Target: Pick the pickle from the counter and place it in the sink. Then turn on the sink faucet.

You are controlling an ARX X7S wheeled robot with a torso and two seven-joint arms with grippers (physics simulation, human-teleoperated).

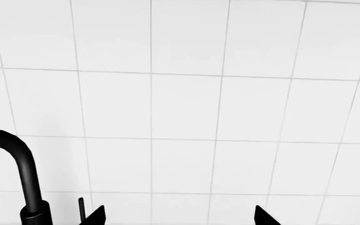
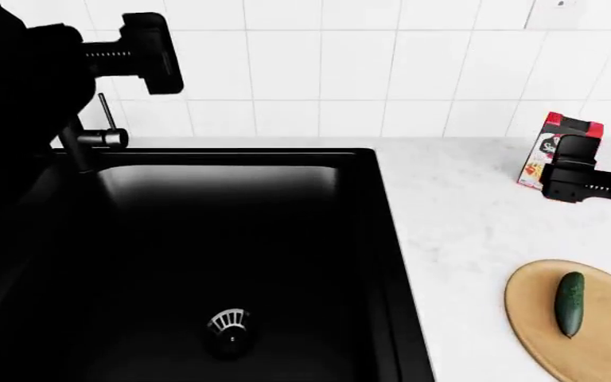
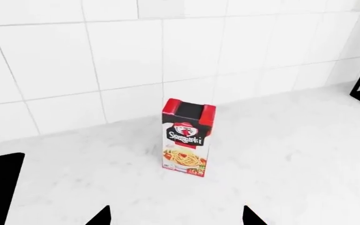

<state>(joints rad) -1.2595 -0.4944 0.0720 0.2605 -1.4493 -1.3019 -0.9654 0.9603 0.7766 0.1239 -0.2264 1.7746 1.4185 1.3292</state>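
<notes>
The dark green pickle (image 2: 570, 303) lies on a round wooden board (image 2: 544, 326) on the white marble counter (image 2: 465, 223), at the front right. The black sink (image 2: 210, 239) with its silver drain strainer (image 2: 228, 322) fills the left. The black faucet (image 2: 85, 147) stands at the sink's back left; its curved spout (image 1: 24, 164) and thin lever (image 1: 81, 208) show in the left wrist view. My left gripper (image 1: 180, 216) is open and empty, raised near the faucet, facing the tiled wall. My right gripper (image 3: 176, 216) is open and empty, above the counter facing a spaghetti box.
A red and white spaghetti box (image 2: 553, 150) stands at the back right of the counter, also seen in the right wrist view (image 3: 187, 137). A white tiled wall (image 2: 391, 64) runs behind. My right arm (image 2: 592, 183) hovers in front of the box.
</notes>
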